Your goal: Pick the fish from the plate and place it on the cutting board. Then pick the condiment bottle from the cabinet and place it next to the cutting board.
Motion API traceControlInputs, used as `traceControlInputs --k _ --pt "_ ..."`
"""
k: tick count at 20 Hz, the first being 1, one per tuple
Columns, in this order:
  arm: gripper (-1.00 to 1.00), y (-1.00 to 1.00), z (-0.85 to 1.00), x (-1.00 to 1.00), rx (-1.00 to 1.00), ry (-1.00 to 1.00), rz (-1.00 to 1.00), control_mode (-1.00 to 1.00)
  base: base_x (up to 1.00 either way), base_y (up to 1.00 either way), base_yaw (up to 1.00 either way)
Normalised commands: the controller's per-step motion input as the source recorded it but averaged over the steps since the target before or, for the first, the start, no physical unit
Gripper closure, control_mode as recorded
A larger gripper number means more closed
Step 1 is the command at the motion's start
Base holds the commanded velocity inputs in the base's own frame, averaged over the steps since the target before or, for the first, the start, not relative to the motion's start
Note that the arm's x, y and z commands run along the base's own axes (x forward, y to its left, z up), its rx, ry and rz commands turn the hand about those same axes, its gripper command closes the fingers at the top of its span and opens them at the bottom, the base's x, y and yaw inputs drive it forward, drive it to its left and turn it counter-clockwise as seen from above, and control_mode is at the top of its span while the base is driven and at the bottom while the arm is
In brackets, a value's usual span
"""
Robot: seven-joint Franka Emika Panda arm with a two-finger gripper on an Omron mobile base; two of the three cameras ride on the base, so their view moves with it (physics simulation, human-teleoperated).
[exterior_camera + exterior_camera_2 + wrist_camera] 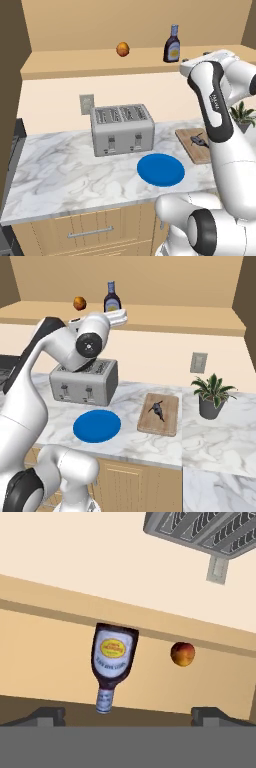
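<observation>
The fingers (128, 714) are spread wide and empty, with the condiment bottle (113, 662) upright on the cabinet shelf (90, 62) directly ahead between them. An off-centre approach could topple it.

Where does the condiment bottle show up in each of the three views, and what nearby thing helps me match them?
Left base view: condiment bottle upright on the cabinet shelf, upper right of centre.
Right base view: condiment bottle at the top, left of centre, just above the arm's wrist.
Hand view: condiment bottle centre-left, appearing upside down, cap toward the bottom.
Shared landmark: the orange fruit on the same shelf.
</observation>
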Motion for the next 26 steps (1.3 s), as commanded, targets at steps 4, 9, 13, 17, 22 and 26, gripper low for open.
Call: traceControlInputs --k 4,9,13,17,22,26 --pt "-1.00 0.00 0.11 0.00 0.12 0.00 0.00 -1.00 0.00 0.00 0.00" --pt "-1.00 0.00 0.26 0.00 0.12 0.00 0.00 -1.00 0.00 0.00 0.00" --pt "-1.00 0.00 0.26 0.00 0.12 0.00 0.00 -1.00 0.00 0.00 0.00" --pt "-1.00 0.00 0.20 0.00 0.10 0.00 0.00 -1.00 0.00 0.00 0.00" --pt "-1.00 0.00 0.14 0.00 0.08 0.00 0.00 -1.00 0.00 0.00 0.00" --pt "-1.00 0.00 0.14 -0.01 0.08 0.00 0.00 -1.00 0.00 0.00 0.00"
